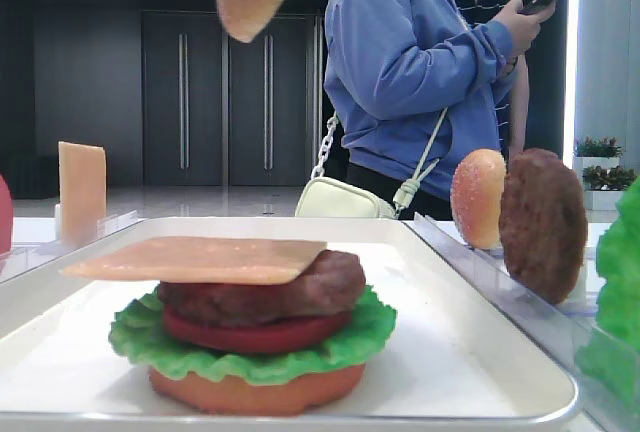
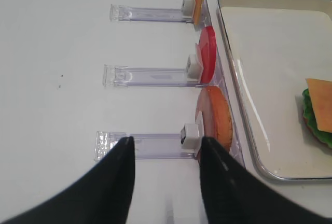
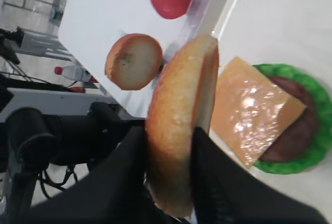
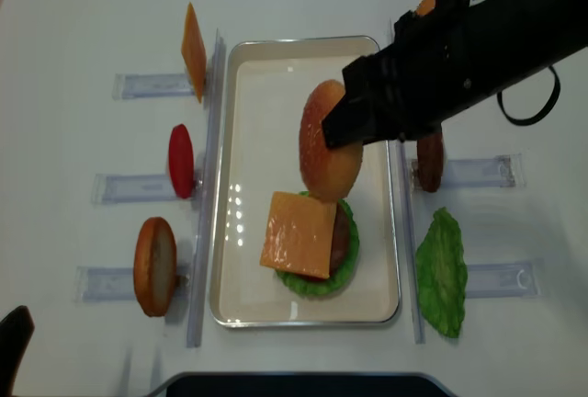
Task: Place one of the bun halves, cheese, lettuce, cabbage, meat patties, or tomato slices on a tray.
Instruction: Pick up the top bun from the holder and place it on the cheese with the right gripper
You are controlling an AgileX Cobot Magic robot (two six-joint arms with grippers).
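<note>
My right gripper is shut on a domed, speckled bun half, held on edge. From above, the bun half hangs over the middle of the white tray, just beyond the stack. The stack on the tray has the cheese on top, then a meat patty, a tomato slice, lettuce and a flat bottom bun. My left gripper is open with nothing between its fingers, left of the tray over a clear rack.
Left of the tray, clear racks hold an upright orange slab, a red tomato slice and a bun. On the right are a patty and a lettuce leaf. A person stands beyond the table.
</note>
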